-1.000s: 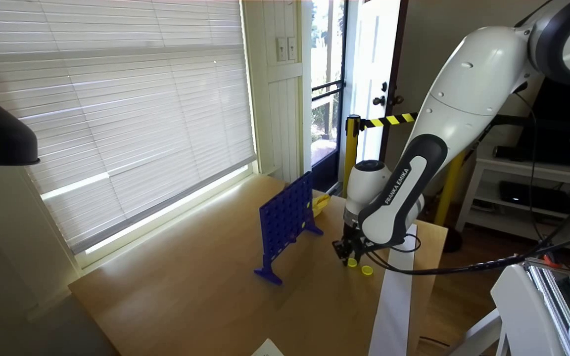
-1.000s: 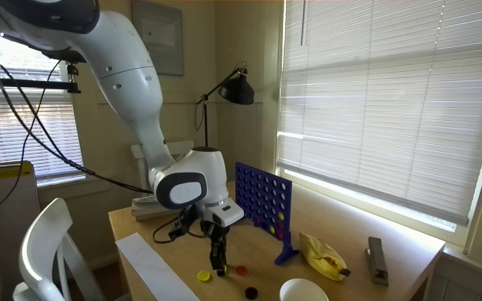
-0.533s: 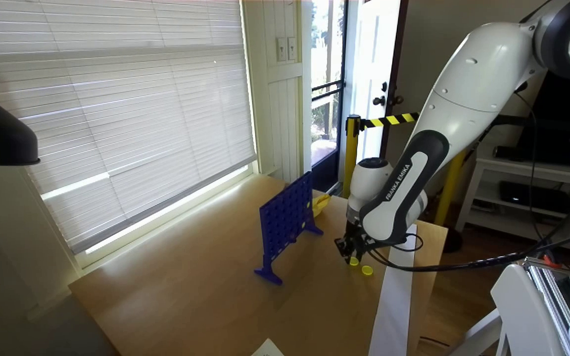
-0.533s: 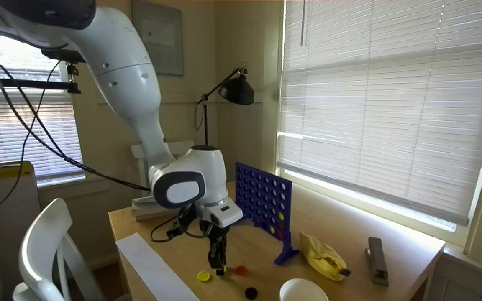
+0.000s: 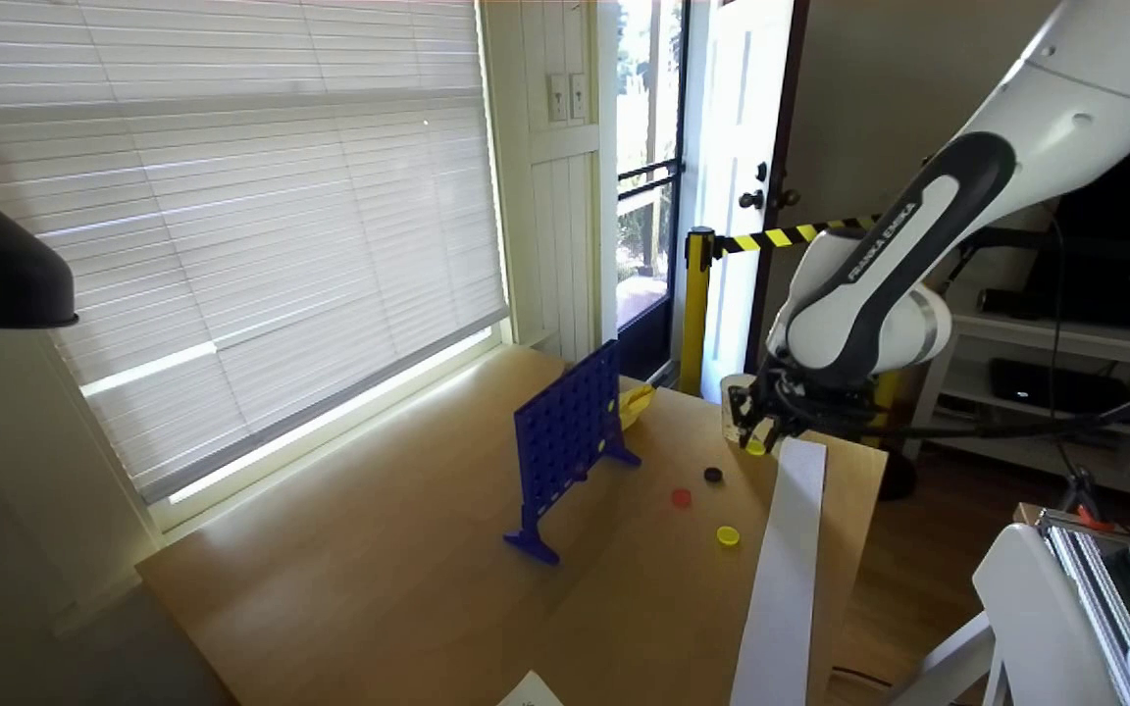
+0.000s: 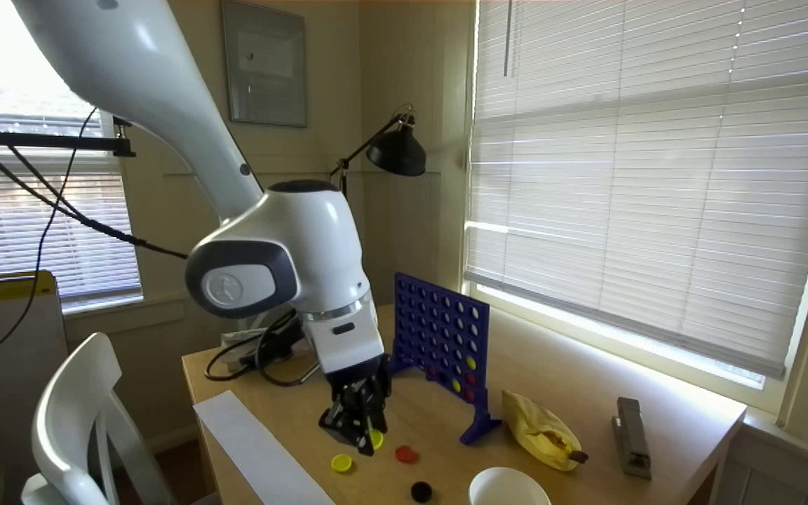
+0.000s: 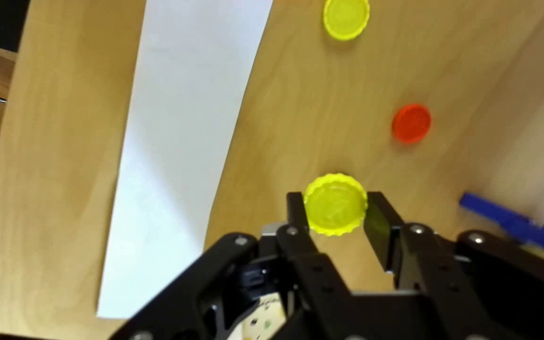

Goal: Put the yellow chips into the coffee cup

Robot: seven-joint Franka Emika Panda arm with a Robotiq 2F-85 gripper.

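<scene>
My gripper (image 7: 333, 210) is shut on a yellow chip (image 7: 335, 204), its fingertips at opposite edges. I hold this chip above the table; it also shows in both exterior views (image 5: 755, 447) (image 6: 376, 439). A second yellow chip (image 6: 341, 463) lies flat on the table, also at the top of the wrist view (image 7: 346, 18). The coffee cup (image 6: 508, 488) stands upright at the bottom edge of an exterior view. It is partly behind my gripper in an exterior view (image 5: 734, 404) and in the wrist view (image 7: 269, 315).
A red chip (image 6: 405, 454) and a black disc (image 6: 421, 492) lie on the table. The blue rack (image 6: 439, 330) stands upright, with a banana (image 6: 543, 429) and a stapler (image 6: 633, 436) beyond it. A white strip (image 5: 789, 569) runs near the table edge.
The arm has lifted and moved toward the cup's side of the table with the yellow chip in the gripper. The red chip and black disc now show in both exterior views.
</scene>
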